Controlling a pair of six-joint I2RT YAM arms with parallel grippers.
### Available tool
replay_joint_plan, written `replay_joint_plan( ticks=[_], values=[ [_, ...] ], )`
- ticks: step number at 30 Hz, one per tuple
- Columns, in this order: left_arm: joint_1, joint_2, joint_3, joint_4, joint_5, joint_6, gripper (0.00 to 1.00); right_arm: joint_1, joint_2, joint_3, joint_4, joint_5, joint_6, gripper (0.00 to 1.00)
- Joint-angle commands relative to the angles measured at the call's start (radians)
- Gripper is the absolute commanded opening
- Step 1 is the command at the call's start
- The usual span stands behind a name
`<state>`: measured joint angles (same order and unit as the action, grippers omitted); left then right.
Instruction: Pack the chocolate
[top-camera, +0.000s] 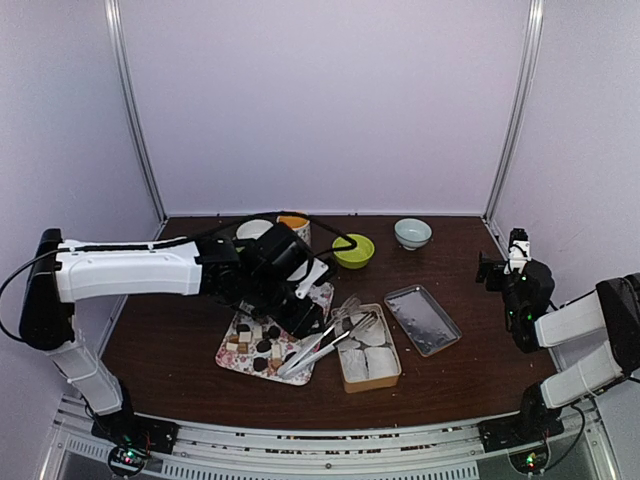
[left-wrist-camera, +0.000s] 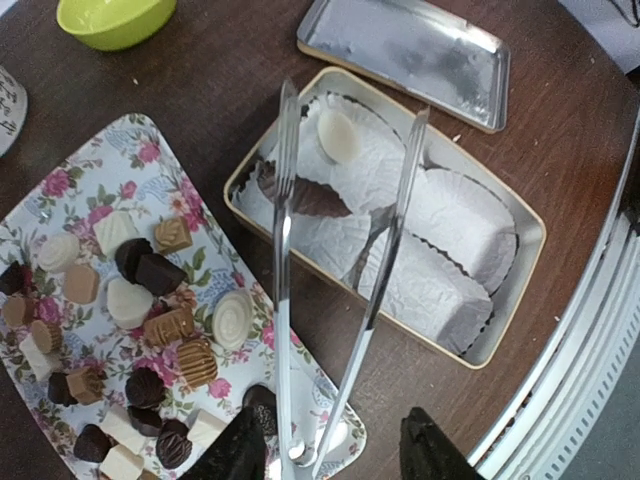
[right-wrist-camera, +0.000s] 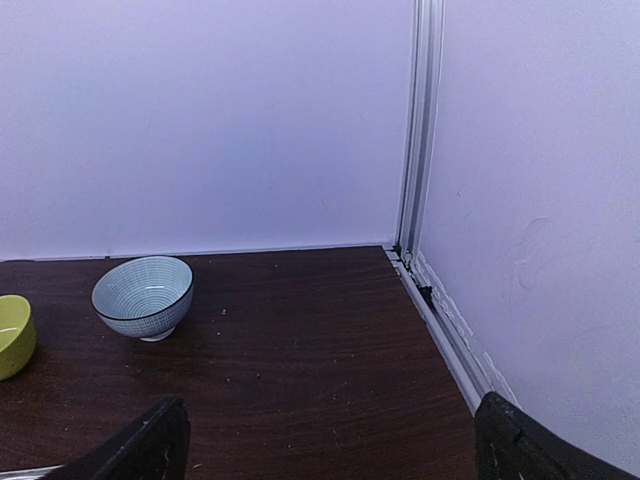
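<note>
Right, status, with every position referenced to the tin (left-wrist-camera: 508, 300). It is set on the table (top-camera: 180, 340) with its white paper cups (left-wrist-camera: 450, 215) exposed. The floral tray (left-wrist-camera: 120, 160) is set slightly apart from the tin's left side, and the metal lid (left-wrist-camera: 410, 50) is parked just off its right side.

The tongs (left-wrist-camera: 283, 250) are reached over the tin from the tray side, arms spread. Their hinge end is rested on the tray, below the fingers of the left hand (left-wrist-camera: 330, 455), which is roughly half closed. The tongs are not gripped; they are rested across the tray and the tin. The right hand (right-wrist-camera: 325, 445) is spread wide and empty, well off to the tin's right.

Most of the chocolate (left-wrist-camera: 160, 275) is heaped on the tray. Two pieces are inside the tin: a cream-white piece (left-wrist-camera: 338, 135) seated in a far cup, and a dark leaf-shaped piece (left-wrist-camera: 310, 198) at the left tong tip.

Risks, as judged:
- The dark piece looks to be laid across a cup edge, so it could be dragged out when the tongs are withdrawn.
- Paper cups could be snagged and lifted by a tip.
- The tongs could be twisted if gripped loosely.
</note>
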<state>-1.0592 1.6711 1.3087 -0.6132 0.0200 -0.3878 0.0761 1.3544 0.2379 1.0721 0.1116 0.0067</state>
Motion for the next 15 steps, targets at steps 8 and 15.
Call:
replay_joint_plan(
  ticks=[8,15],
  values=[
    [0.006,-0.224,-0.249,0.1,0.065,-0.071,0.65,-0.007,0.004,0.017,0.006,0.016,0.008,1.0],
    [-0.002,-0.291,-0.437,0.358,0.032,0.032,0.98,-0.007,0.003,0.017,0.006,0.016,0.008,1.0]
  ],
)
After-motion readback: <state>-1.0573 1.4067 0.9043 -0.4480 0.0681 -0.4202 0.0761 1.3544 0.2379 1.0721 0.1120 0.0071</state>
